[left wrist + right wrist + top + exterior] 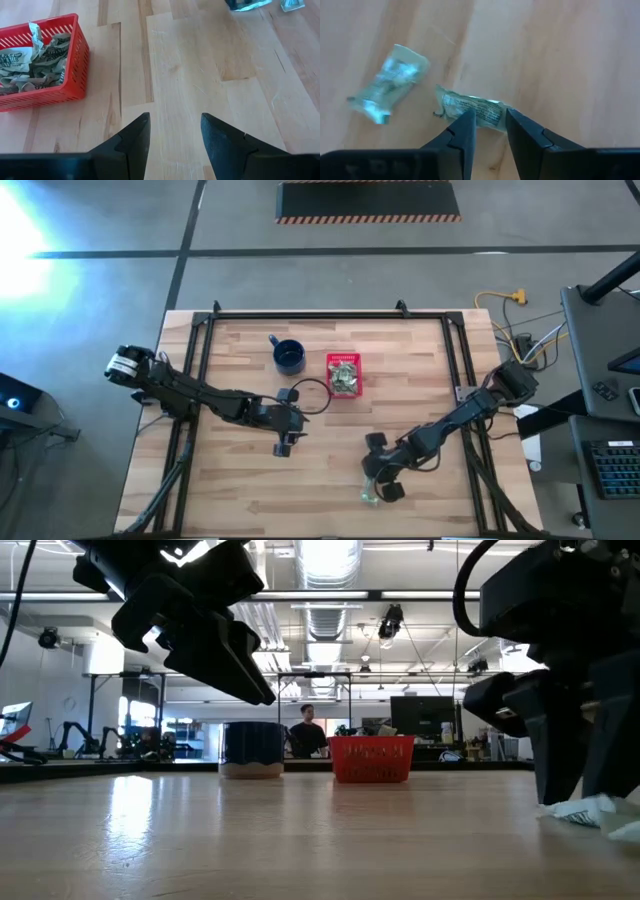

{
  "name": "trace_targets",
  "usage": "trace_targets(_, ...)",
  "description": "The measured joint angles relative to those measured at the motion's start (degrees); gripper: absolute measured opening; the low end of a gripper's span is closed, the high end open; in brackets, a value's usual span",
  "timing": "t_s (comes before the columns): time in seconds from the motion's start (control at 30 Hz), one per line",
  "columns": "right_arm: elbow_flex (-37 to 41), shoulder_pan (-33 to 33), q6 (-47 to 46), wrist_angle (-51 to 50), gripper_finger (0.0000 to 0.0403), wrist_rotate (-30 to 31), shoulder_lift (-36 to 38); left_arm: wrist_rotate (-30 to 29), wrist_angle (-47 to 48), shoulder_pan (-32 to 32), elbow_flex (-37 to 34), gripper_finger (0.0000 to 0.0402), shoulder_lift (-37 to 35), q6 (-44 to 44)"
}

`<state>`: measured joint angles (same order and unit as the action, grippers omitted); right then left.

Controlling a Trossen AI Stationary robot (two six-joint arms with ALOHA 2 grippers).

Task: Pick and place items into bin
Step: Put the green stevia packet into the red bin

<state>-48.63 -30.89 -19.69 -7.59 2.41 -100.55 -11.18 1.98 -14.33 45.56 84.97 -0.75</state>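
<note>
The right claw (489,125) pinches a pale wrapper (470,107) on the desk (250,490), another wrapper (387,90) near it. The left claw (174,132) hangs open beside the red basket (75,60) of wrappers.

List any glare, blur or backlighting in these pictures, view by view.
High view: bright white glare washes out the floor at upper left. Low view: ceiling lights backlight the arms into dark silhouettes, and the near tabletop shines. Right wrist view: both wrappers look soft, the loose one smeared, the one between the right pincer fingers less so. Left wrist view: evenly lit, red basket crisp.
</note>
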Motion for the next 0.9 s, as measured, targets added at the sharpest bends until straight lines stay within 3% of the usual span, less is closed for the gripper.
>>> trace_targets(0.2,-0.17,-0.02,-1.36,-1.8,0.0081,2.7,-1.24,0.02,0.05,0.0,0.0,0.016,0.0,-0.02)
trace_targets(0.53,-0.07,-0.13,0.1,-2.63,0.0012,7.46,-0.53,0.01,0.03,-0.01,-0.02,0.016,0.0,-0.02)
trace_targets(0.7,-0.45,-0.07,3.09,-3.41,0.0009,16.27,0.43,0.01,0.01,-0.02,-0.02,0.016,0.0,0.0)
trace_targets(0.9,-2.54,1.25,10.31,-2.84,0.0009,35.39,1.14,0.02,-0.02,-0.02,-0.02,0.016,0.0,0.02)
